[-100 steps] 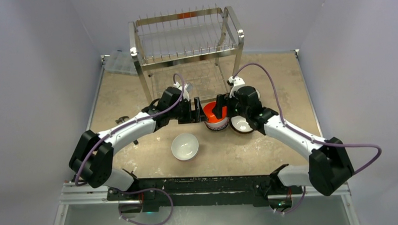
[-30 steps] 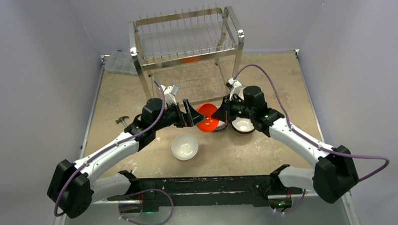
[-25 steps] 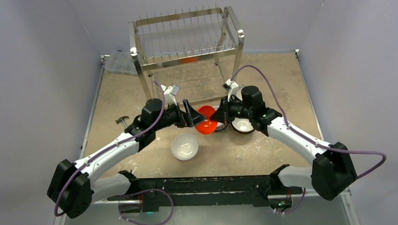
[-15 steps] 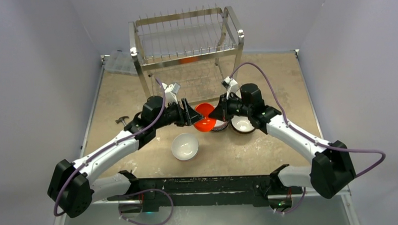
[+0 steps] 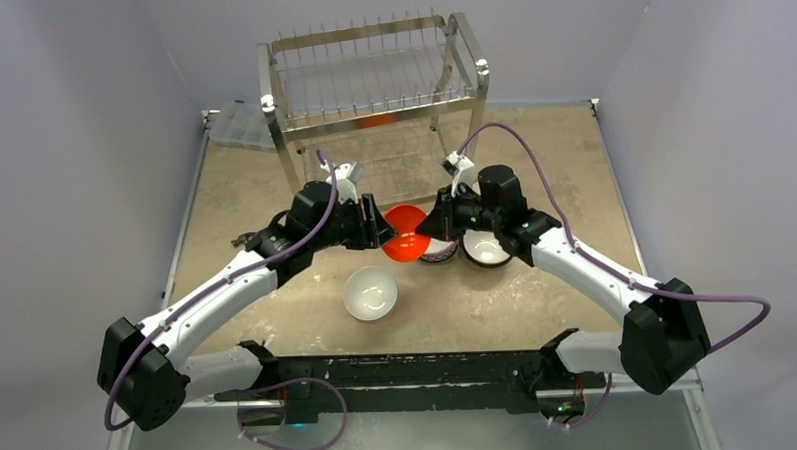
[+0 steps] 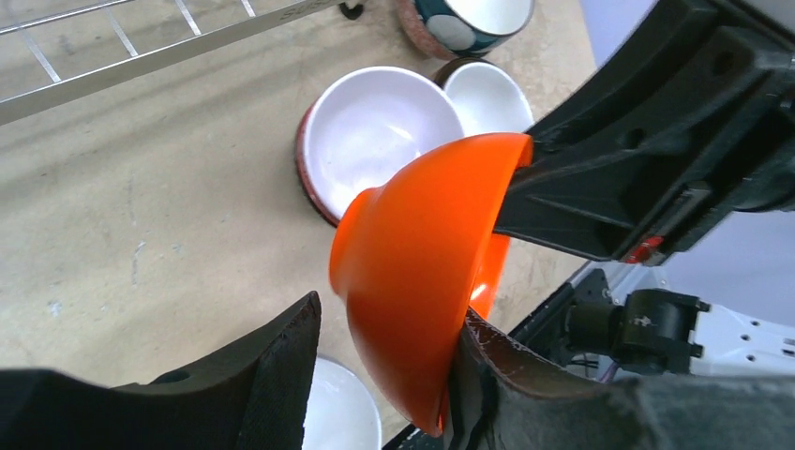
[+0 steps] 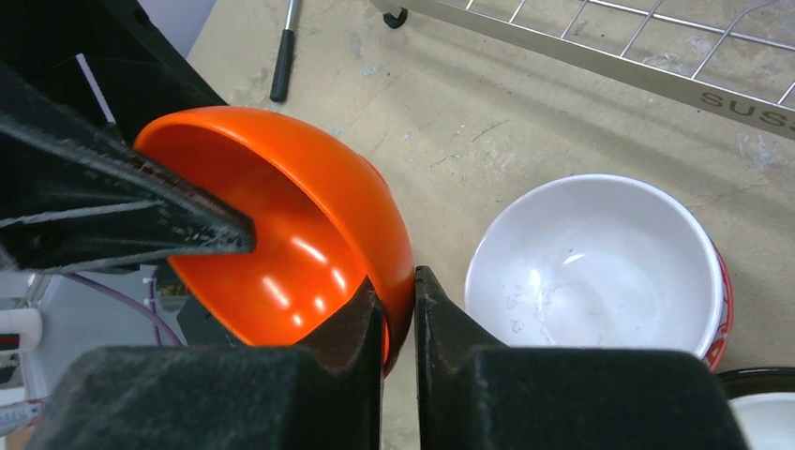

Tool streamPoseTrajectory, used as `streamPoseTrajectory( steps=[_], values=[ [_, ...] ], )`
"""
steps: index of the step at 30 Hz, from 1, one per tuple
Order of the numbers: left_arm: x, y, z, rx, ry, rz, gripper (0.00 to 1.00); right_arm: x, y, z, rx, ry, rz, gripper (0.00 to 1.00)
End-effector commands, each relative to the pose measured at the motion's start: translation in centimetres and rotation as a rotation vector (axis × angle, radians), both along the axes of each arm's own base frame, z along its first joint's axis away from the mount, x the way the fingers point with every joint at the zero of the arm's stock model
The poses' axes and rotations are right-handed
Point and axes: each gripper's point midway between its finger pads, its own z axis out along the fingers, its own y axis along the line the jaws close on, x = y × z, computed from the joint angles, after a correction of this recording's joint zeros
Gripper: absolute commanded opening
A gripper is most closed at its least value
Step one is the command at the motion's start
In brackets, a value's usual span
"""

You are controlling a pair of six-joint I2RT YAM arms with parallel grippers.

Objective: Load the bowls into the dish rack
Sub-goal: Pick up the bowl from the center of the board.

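Observation:
The orange bowl (image 5: 405,235) hangs tilted above the table between both grippers, in front of the dish rack (image 5: 369,76). My right gripper (image 7: 398,281) is shut on its rim, one finger inside and one outside. My left gripper (image 6: 389,314) straddles the opposite wall. Its inner finger (image 6: 487,375) rests against the inside, while the outer finger (image 6: 281,375) stands a small gap off the outside. Below sit a red-sided white bowl (image 7: 595,267), a brown bowl (image 5: 485,250), a teal-patterned bowl (image 6: 464,19) and a white bowl (image 5: 370,292).
An orange (image 5: 376,119) reflection shows on the rack's front lower rail. A clear plastic box (image 5: 236,126) sits at the back left beside the rack. A small dark-handled tool (image 5: 243,240) lies on the table left of my left arm.
My left gripper has moved up and slightly left and its jaws have narrowed around the orange bowl's wall. The bowl, still held by the right gripper, has shifted slightly left.

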Motion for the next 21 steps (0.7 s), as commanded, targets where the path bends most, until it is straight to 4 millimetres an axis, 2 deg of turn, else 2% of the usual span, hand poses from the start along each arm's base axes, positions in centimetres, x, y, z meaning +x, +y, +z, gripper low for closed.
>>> streamPoseTrajectory(
  steps=[1,4,6,10,18,21],
  values=[
    [1.3,2.8,-1.7,0.117,0.015,0.116,0.0,0.3,1.1,4.2,0.097,-0.081,0.053,0.18],
    [1.1,2.2,-1.9,0.07,0.032,0.109,0.0,-0.1,1.3,4.0,0.116,-0.052,0.058,0.33],
    [1.0,1.9,-2.1,0.037,0.041,0.111,0.0,-0.3,1.2,3.6,0.122,-0.031,0.043,0.35],
    [1.0,1.4,-2.1,-0.019,0.047,0.115,0.0,-0.2,0.7,3.5,0.123,-0.029,0.003,0.5],
    [1.7,1.7,-1.6,-0.085,0.055,0.119,0.0,-0.5,-0.1,4.0,0.126,-0.023,-0.05,0.91],
    [1.8,1.5,-0.6,-0.158,0.029,0.092,0.0,-1.1,-0.2,3.8,0.147,0.008,-0.058,0.97]
  ],
)
